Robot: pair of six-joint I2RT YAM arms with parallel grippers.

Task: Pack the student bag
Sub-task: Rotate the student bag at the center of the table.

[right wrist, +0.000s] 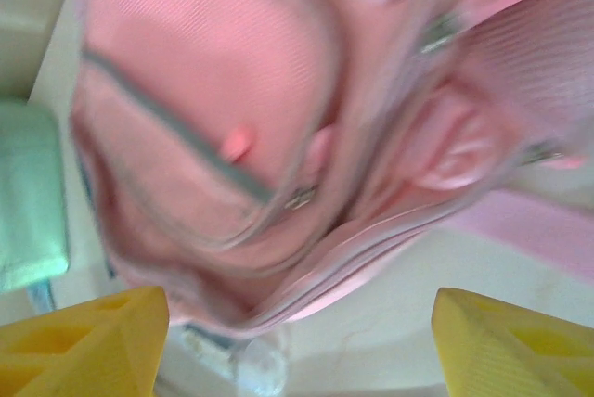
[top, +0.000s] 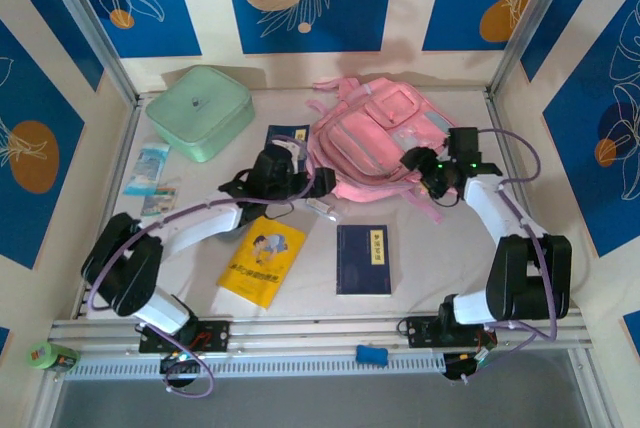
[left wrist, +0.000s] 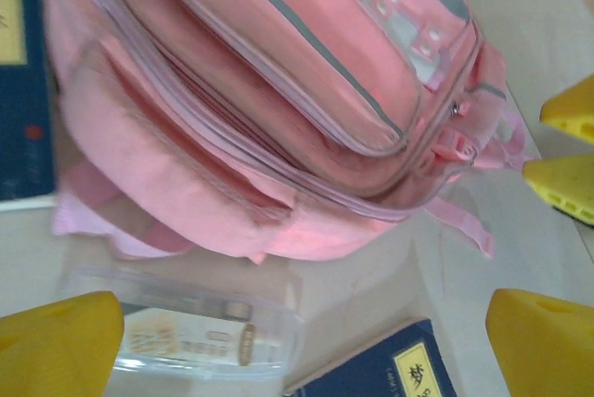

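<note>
As it lies flat at the far middle of the table (top: 420, 248), the student bag (top: 372, 136) faces pockets up. Left gripper (top: 298, 176) at the bag's left side, fingers (left wrist: 56, 346) spread fully, holding nothing; clear plastic case (left wrist: 190, 332) just beneath. Right gripper (top: 432, 173) at the bag's right side, fingers (right wrist: 515, 346) well apart, empty. Mint green case (top: 200, 110) far left. Yellow book (top: 262, 260) and blue book (top: 362, 259) nearer the bases.

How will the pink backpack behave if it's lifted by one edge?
Probably floppy: the pink backpack is soft fabric that lies slumped and creased, so it should sag and fold. Likely light for its size, since the fabric looks sunken, not stuffed. Its loose straps may drag or snag.
</note>
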